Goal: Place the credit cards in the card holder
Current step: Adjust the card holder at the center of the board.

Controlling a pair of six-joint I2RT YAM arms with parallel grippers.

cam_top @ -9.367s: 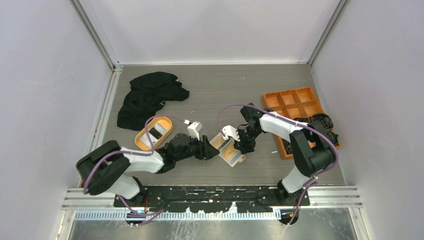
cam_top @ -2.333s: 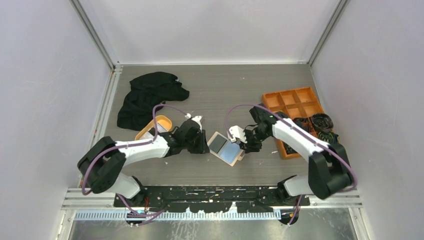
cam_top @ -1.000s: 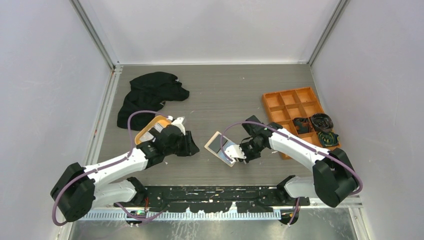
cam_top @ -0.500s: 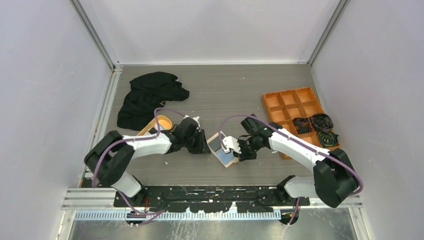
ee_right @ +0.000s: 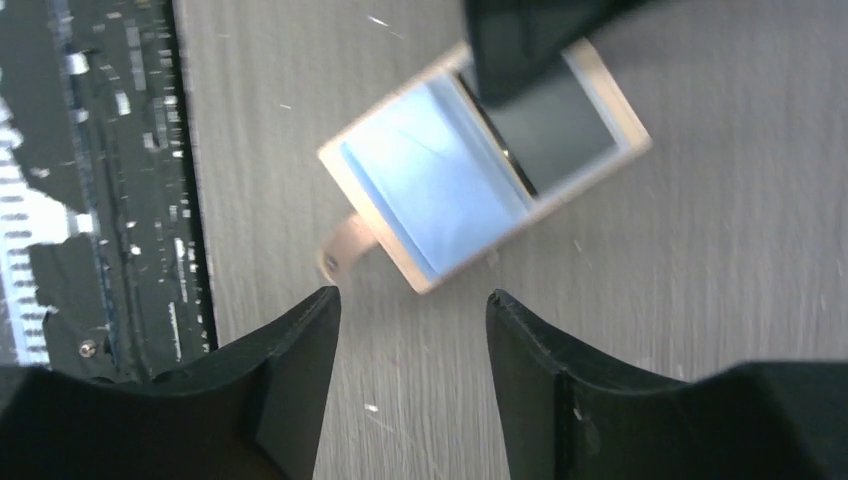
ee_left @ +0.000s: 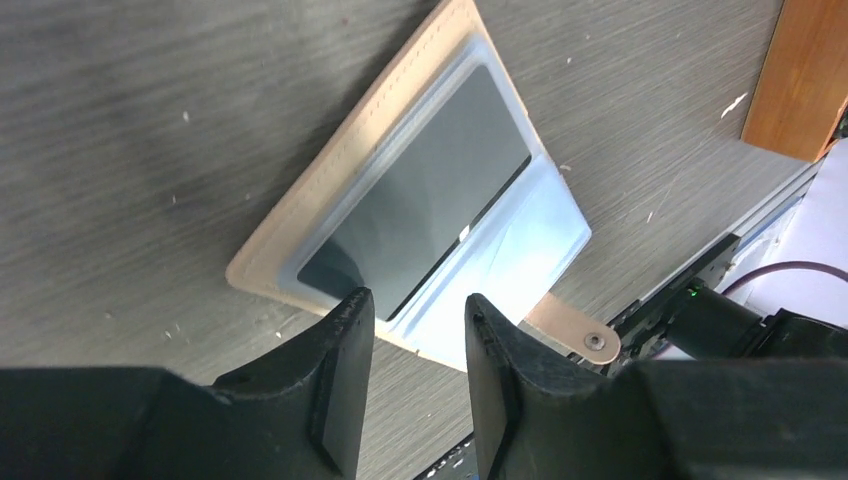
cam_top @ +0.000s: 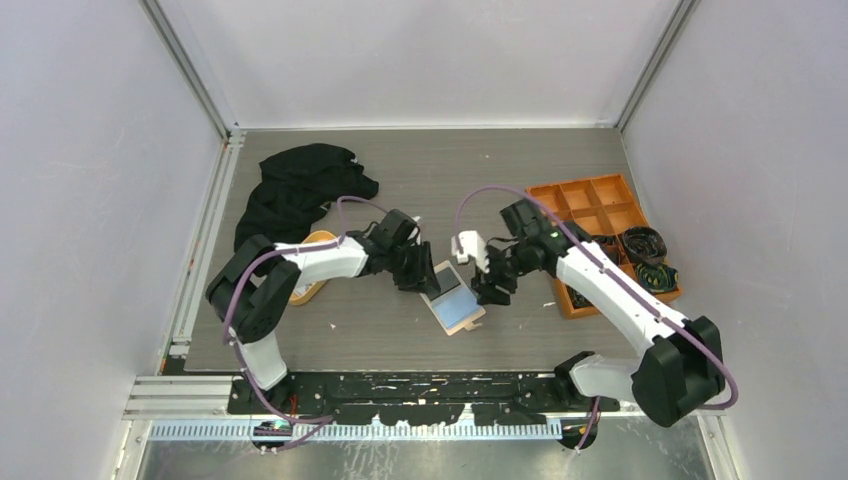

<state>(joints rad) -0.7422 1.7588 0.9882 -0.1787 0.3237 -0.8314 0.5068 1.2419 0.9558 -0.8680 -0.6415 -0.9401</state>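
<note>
upper left of the top view: crumpled black cloth (cam_top: 295,195), well apart from the work. just in front of it, the orange oval plastic tray (cam_top: 304,291) is mostly covered by the left arm, so its contents cannot be read. no loose credit cards are visible in any view.

centre: the left end effector (cam_top: 418,275) sits low over the upper-left edge of the small beige-pink leather-like folding card holder (cam_top: 455,300). fingers are narrowly parted with nothing between them. judgement: placed there to pin or steady that flap.

the card holder lies opened flat on the grey wood-grain counter (cam_top: 430,180), pale blue-grey inside facing up and snap tab (ee_left: 572,335) sticking out from its near edge. a dark rectangle (ee_left: 420,190) shows behind the clear pocket; cannot tell whether it is a card or a window backing.

right of centre: the right end effector (cam_top: 488,290) hangs just beside the holder's right edge, fingers spread wide and empty. judgement: lying open suits pocket access, with one arm free to fetch.

far right: orange compartmented plastic box (cam_top: 575,200), not involved.
</note>
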